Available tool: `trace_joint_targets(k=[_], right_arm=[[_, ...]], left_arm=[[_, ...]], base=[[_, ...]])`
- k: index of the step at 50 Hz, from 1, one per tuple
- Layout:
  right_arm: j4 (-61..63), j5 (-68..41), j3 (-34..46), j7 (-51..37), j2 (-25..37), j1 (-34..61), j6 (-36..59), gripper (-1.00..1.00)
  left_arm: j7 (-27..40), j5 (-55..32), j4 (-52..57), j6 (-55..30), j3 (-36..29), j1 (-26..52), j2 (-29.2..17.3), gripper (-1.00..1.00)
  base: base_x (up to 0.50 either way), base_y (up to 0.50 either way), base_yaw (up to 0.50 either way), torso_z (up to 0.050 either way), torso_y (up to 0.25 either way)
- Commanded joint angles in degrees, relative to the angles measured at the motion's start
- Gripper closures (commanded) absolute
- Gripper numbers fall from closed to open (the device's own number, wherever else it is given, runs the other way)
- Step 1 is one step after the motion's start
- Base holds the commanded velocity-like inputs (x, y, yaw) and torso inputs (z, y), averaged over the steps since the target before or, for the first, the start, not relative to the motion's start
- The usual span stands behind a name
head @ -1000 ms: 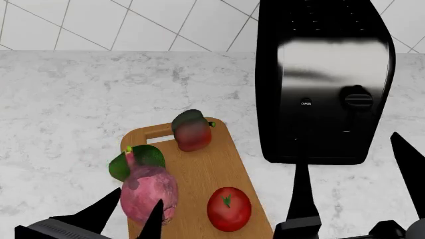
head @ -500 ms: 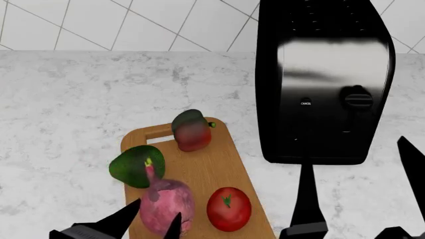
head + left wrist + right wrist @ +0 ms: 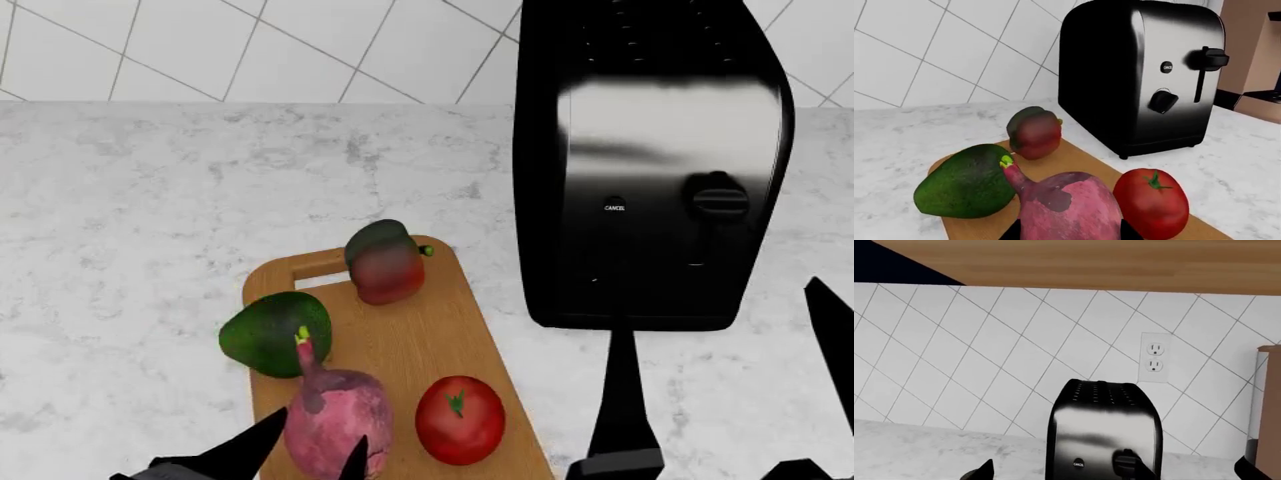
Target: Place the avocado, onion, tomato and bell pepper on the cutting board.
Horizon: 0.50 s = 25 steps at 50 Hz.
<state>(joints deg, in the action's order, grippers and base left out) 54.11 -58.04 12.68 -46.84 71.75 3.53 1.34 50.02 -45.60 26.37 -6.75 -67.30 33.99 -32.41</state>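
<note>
The cutting board (image 3: 416,335) lies on the marble counter. On it are the bell pepper (image 3: 384,262) near the slot handle, the tomato (image 3: 459,420) at the near right, and the avocado (image 3: 274,333) overhanging the left edge. My left gripper (image 3: 304,458) is shut on the onion (image 3: 338,420), held low over the board's near end between avocado and tomato. In the left wrist view the onion (image 3: 1067,207) fills the space between the jaws, with the avocado (image 3: 967,181), tomato (image 3: 1151,202) and pepper (image 3: 1034,132) around it. My right gripper (image 3: 727,385) is open and empty in front of the toaster.
A tall black toaster (image 3: 651,160) stands right of the board, close to its edge; it also shows in the right wrist view (image 3: 1104,432). A tiled wall with an outlet (image 3: 1154,357) backs the counter. Bare marble (image 3: 134,220) lies left of the board.
My left gripper carried the onion rightward from beside the avocado to over the board, then lowered it slightly. The right gripper drifted a little lower in view.
</note>
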Motion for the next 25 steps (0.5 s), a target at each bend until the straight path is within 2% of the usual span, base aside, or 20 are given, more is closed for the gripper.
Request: trace_joint_targets(k=[1, 15, 25], right_arm=[[0.32, 1.54, -1.03, 1.22, -0.52, -0.74, 0.1, -1.0], [0.37, 1.62, -0.8, 1.37, -0.6, -0.64, 0.39, -1.0], [0.93, 1.33, -0.08, 1.42, -0.99, 0.95, 1.73, -1.0]], left_arm=[[-1.83, -0.48, -2.04, 2.69, 0.82, -1.18, 0.98, -1.0], [-0.41, 0.26, 2.5, 1.55, 0.52, -0.56, 0.2, -1.0], [2.79, 1.07, 9.91, 1.59, 2.42, 0.73, -2.48, -1.0]], base=[[0.0, 0.0, 0.0, 0.0, 0.0], [0.0, 0.0, 0.0, 0.0, 0.0], [0.0, 0.0, 0.0, 0.0, 0.0]])
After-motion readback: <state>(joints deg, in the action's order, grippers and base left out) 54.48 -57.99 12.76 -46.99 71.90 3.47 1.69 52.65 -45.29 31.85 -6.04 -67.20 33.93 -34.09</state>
